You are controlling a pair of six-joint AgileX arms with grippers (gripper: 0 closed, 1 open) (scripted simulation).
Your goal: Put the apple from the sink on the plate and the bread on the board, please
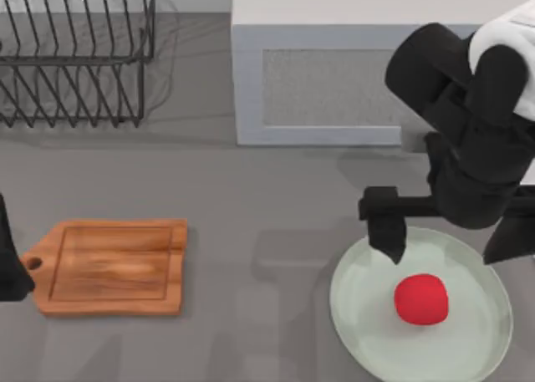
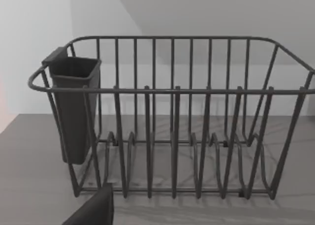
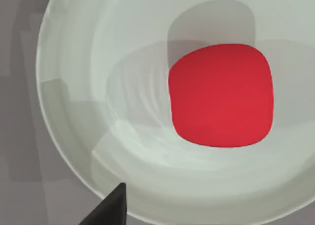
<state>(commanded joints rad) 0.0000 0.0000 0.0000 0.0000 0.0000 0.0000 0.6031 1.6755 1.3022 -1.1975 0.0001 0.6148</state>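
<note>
The red apple lies on the pale green plate at the front right of the table. My right gripper hovers open just above the plate, its jaws spread wide and the apple free below them. The right wrist view looks down on the apple resting in the plate, with one dark fingertip at the edge. At the front left, the wooden board lies bare. My left gripper is parked at the table's left edge beside the board's handle. The bread is out of view.
A black wire dish rack stands at the back left, and the left wrist view shows the rack with a dark cup holder. The white microwave fills the back middle, partly covered by my right arm.
</note>
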